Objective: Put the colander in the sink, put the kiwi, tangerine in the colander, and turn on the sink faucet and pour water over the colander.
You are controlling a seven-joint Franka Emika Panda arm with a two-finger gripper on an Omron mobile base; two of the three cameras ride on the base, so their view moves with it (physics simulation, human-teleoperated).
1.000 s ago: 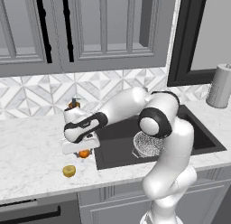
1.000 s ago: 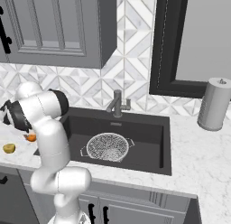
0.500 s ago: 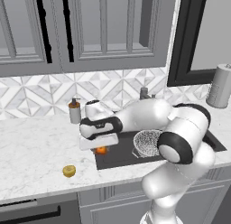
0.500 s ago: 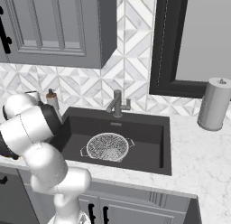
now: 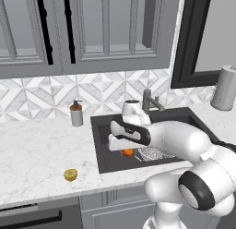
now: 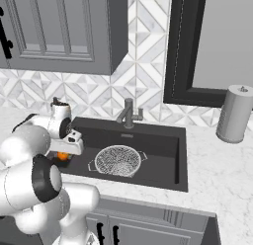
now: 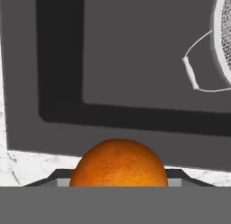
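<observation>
While the fingers (image 5: 127, 153) hold it, the tangerine (image 7: 118, 163) looks round, bright orange, finely dimpled.

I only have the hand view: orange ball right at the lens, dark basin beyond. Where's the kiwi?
Observer: The kiwi sits on the marble counter left of the sink, near the front edge, in the left base view.
Operator: Anything in the colander?
Observer: Nothing that I can see in the colander; it sits in the sink's basin in the right base view.
Operator: Where's the pincer relative to it?
Observer: The pincer holds the tangerine over the basin's left part, beside the colander, not above it.
</observation>
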